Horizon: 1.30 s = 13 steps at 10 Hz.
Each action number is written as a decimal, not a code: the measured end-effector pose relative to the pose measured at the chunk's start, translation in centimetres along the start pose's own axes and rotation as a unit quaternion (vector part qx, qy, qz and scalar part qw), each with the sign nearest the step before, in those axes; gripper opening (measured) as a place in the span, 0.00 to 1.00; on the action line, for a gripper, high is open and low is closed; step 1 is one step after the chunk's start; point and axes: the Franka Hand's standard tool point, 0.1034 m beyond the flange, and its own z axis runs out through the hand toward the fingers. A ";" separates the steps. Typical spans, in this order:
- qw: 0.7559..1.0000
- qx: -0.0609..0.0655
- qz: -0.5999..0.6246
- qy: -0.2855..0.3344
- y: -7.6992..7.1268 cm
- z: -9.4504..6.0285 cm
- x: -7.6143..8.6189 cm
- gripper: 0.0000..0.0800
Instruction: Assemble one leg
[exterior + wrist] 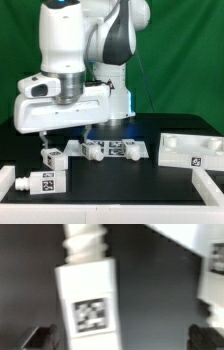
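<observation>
A low white rail (110, 215) runs along the near edge of the black bench (150, 185). A white block (8, 180) stands at the exterior view's near left and another (212, 185) at its near right. I cannot tell whether they join the rail.

Four short white pegs with square black-and-white tags lie on the bench. One spare peg (45, 183) lies near left, just beside the left block. Two more, (95, 150) and (125, 148), lie side by side in the middle, below the arm's base. The fourth is the leg (54, 156), lying left of that pair and directly under the claw (46, 143).

There is one wide white tray-like board (195, 150) with recessed corners. It sits far right, well apart from the pegs.

In the wrist view the leg (88, 297) lies flat on the bench with a tag facing up and its narrower ribbed end pointing away from the claw (122, 339). The dark fingers (40, 338) are spread wide, one on each side of the leg. One stands just beside it and the other well off, so the claw grips nothing.

The bench top is matt black. Behind it hangs a green backdrop (185, 50), with the single white arm (85, 50) in front of it.
</observation>
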 end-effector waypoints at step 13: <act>0.975 -0.007 0.220 -0.018 -19.9 0.3 5.3 0.81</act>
